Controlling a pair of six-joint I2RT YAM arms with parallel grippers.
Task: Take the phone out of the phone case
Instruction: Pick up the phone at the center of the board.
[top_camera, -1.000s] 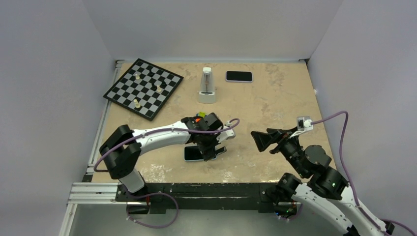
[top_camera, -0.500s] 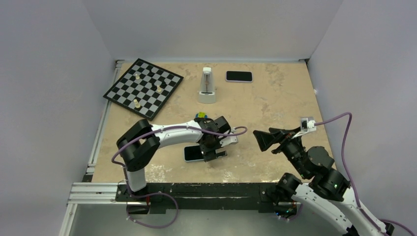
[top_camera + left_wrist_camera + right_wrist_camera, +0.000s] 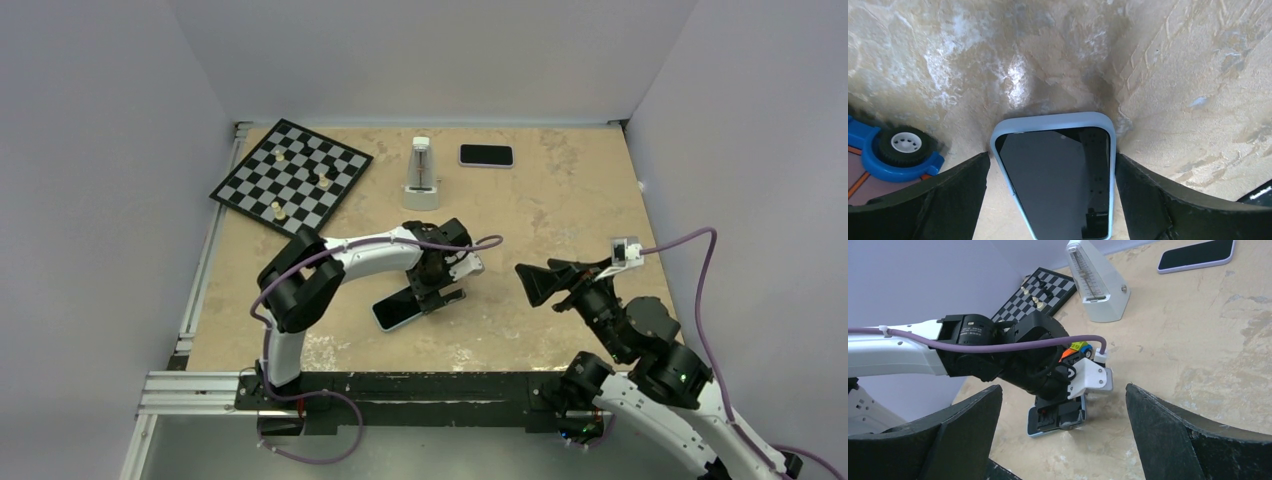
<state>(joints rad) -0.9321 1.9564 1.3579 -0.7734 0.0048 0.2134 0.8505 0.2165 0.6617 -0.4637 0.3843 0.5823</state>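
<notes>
Nearward of the metronome, the phone case lay flat on the bench, phone inside. The fingers of the left gripper straddled its long edges, seemingly to steady it. The right gripper hovered near-right of the metronome, fingers apart, probably ready to pry.

Left arm bent sharply at the elbow, forearm reaching right, wrist pitched down. Left gripper has its fingers open astride both long sides of the phone case. Right arm held up in the air, right gripper pointing left toward the left wrist, jaws spread wide.
</notes>
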